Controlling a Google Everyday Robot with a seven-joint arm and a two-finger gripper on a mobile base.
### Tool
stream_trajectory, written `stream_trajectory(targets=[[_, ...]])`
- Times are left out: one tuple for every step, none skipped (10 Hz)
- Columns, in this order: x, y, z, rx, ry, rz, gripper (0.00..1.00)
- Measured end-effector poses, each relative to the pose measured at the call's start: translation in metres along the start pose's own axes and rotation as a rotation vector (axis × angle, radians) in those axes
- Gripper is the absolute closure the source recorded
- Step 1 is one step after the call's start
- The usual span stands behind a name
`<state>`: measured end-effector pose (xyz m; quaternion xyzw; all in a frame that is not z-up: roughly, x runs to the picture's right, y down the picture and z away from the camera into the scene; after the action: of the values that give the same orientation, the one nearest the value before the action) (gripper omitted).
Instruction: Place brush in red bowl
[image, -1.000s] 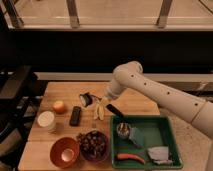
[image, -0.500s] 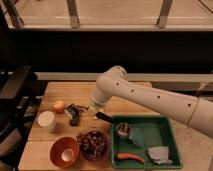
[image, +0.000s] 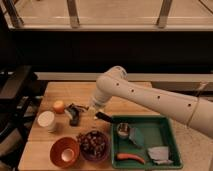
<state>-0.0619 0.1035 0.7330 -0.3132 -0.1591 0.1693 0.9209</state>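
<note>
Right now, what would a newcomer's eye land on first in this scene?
The big white arm reaching in from the right over the wooden table, its end effector shut and raised near the green tray's back left corner. Then the green tray at front right, and the red bowl at the front edge beside a bowl of dark berries.

One raised camera looks down at table (image: 70, 91), tool (image: 75, 109) left-centre.

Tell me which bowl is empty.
The red bowl, front left; the maroon bowl beside it holds dark berries. The gripper is behind the maroon bowl, at the tray corner.
</note>
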Motion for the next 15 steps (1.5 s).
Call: stream_trajectory(targets=[[-0.003,0.003,0.006,-0.011,-0.009,-0.032,1.00],[-0.015,0.010,0.015,-0.029,-0.025,-0.082,1.00],[-0.026,0.015,0.022,-0.046,-0.041,-0.128,1.00],[-0.033,0.019,0.027,-0.058,-0.053,-0.168,1.00],[-0.042,0.023,0.030,-0.074,-0.069,-0.225,1.00],[-0.048,0.028,0.032,-0.092,-0.079,-0.277,1.00],[-0.055,0.033,0.032,-0.112,-0.092,-0.331,1.00],[-0.064,0.041,0.034,-0.144,-0.111,-0.395,1.00],[-0.072,0.047,0.034,-0.172,-0.131,-0.458,1.00],[-0.073,0.049,0.034,-0.179,-0.136,-0.474,1.00],[-0.074,0.050,0.034,-0.183,-0.138,-0.482,1.00],[-0.074,0.050,0.034,-0.183,-0.139,-0.482,1.00],[-0.074,0.050,0.034,-0.182,-0.138,-0.483,1.00],[-0.075,0.051,0.035,-0.183,-0.130,-0.491,1.00],[-0.079,0.055,0.042,-0.182,-0.111,-0.527,1.00]])
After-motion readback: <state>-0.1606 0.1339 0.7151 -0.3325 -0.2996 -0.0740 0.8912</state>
